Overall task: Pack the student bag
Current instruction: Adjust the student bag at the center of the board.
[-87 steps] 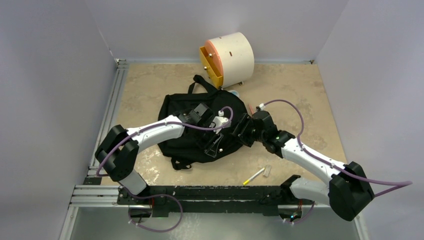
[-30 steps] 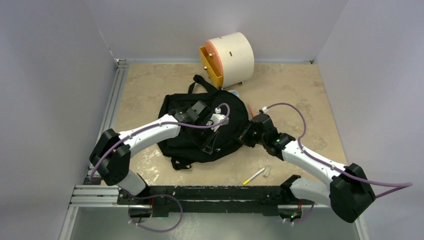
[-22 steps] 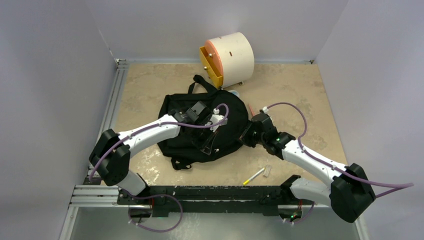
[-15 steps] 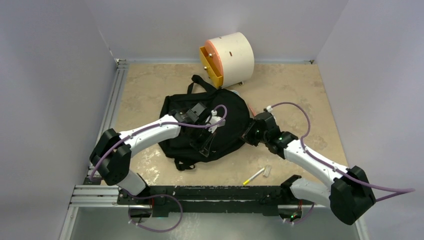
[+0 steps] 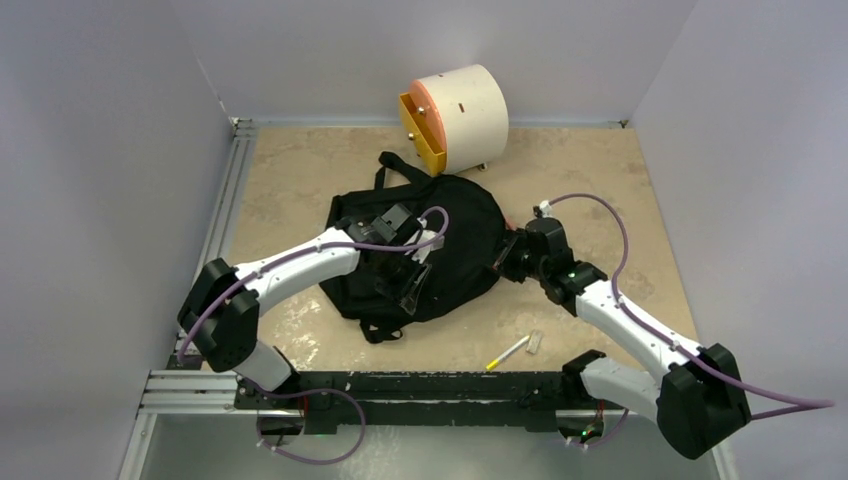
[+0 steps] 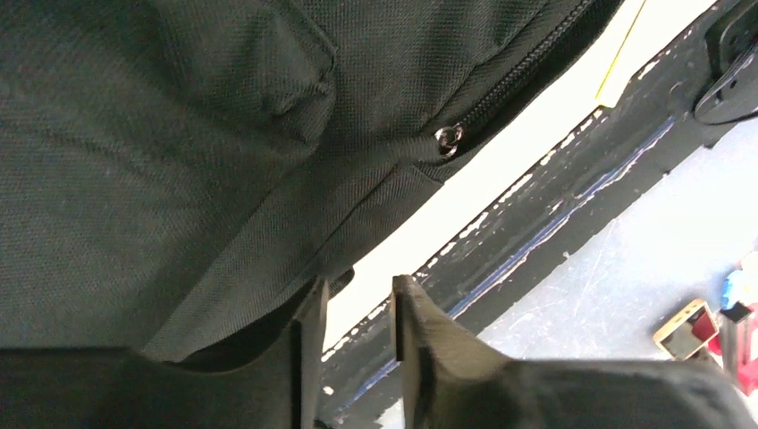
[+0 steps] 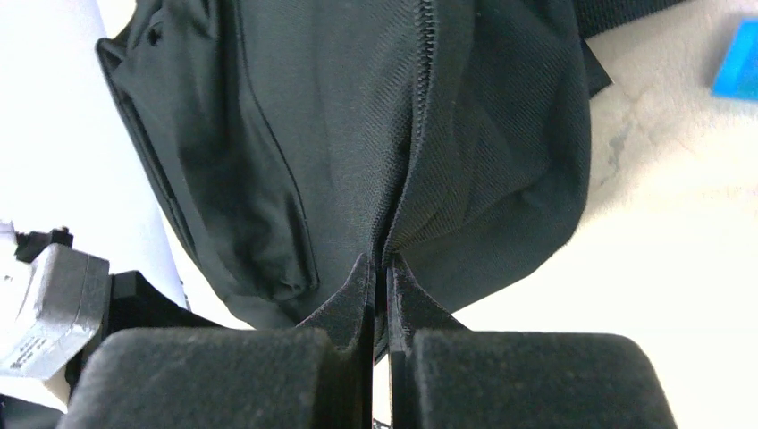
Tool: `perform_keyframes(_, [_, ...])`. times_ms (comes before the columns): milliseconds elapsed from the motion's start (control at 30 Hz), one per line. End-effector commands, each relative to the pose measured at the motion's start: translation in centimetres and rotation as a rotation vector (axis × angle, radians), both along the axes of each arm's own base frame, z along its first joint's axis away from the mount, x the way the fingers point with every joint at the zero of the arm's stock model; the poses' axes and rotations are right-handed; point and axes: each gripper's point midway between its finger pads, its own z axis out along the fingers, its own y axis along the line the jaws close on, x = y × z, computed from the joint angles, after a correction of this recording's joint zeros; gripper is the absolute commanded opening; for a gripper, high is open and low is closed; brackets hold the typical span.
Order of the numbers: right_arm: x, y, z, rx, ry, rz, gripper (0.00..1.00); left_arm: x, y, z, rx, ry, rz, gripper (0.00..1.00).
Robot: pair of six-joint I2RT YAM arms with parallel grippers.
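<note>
The student bag [image 5: 455, 235], a soft black backpack, lies in the middle of the table, with its straps at the far and near ends. My left gripper [image 5: 400, 287] hangs over the bag's near-left part. In the left wrist view its fingers [image 6: 308, 335] stand apart around nothing, the left gripper [image 6: 355, 299] sitting just off the bag's hem [image 6: 268, 259], below a metal zipper pull [image 6: 449, 137]. My right gripper [image 5: 507, 256] is at the bag's right edge. In the right wrist view the right gripper [image 7: 380, 268] is shut on the bag's fabric [image 7: 447, 161] at the zipper seam.
A cream cylindrical drawer box [image 5: 465, 100] with a yellow drawer [image 5: 423, 135] pulled out stands at the back. A yellow-tipped pen [image 5: 508, 352] and a small clear piece [image 5: 535, 341] lie near the front edge. A blue item [image 7: 737, 58] lies beside the bag.
My right gripper has pulled the bag's edge to the right and the whole bag has slid that way. My left jaws have parted and drawn back slightly to the left.
</note>
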Motion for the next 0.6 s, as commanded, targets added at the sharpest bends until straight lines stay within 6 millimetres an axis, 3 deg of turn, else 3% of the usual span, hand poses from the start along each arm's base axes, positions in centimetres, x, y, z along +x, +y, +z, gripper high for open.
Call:
perform_keyframes(0, [1.8,1.2,3.9,0.036,-0.220,0.108,0.00,1.9,-0.7,4.2,-0.083,-0.122,0.040,0.40])
perform_keyframes(133, [0.9,2.5,4.3,0.050,-0.247,0.181,0.00,3.8,-0.5,6.6,-0.167,-0.207,0.120,0.52])
perform_keyframes(233, [-0.2,4.3,4.8,0.065,-0.259,0.222,0.00,6.1,1.4,7.0,-0.178,-0.255,0.283,0.55])
perform_keyframes(400, [-3.6,9.6,4.9,0.117,-0.222,0.320,0.00,8.6,5.8,6.4,-0.156,-0.284,0.534,0.59])
perform_keyframes(533, [-5.9,13.0,5.2,0.146,-0.210,0.383,0.01,9.7,8.1,6.2,-0.082,-0.337,0.600,0.62])
perform_keyframes(567, [-6.5,13.7,5.3,0.144,-0.209,0.404,0.05,9.9,8.4,6.1,-0.063,-0.352,0.602,0.62])
